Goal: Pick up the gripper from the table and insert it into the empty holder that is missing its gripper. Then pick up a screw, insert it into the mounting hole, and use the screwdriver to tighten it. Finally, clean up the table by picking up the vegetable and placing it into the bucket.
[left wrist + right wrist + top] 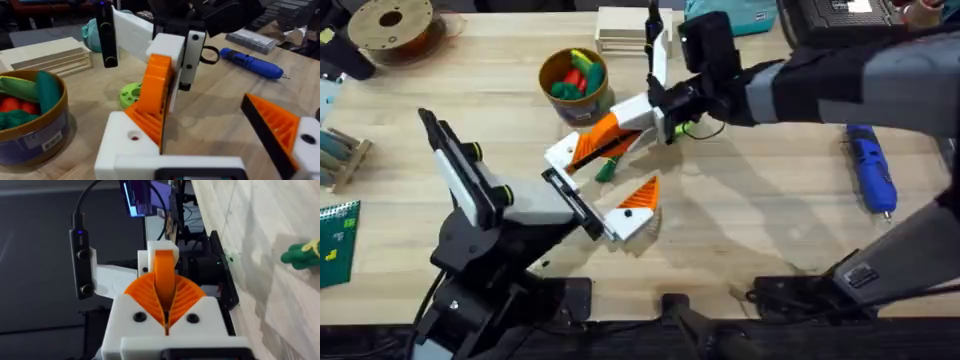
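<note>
My right gripper [658,112] is shut on the loose gripper [603,135], a white finger with an orange ribbed pad [164,275]. That finger's white base [128,144] rests at the free end of the holder [572,200] on my left arm; I cannot tell if it is fully seated. My left gripper [620,175] stands wide open, its own orange finger [278,127] far to the side. A green vegetable [607,168] lies on the table under the held finger. The bucket [575,80] holds more vegetables. The blue screwdriver [872,172] lies at the right. The screw is out of view.
A green ring [131,94] lies on the table near the right gripper. Stacked wooden blocks [620,30] stand behind the bucket, a filament spool [390,25] at the far left corner, and a green notebook [335,240] at the left edge.
</note>
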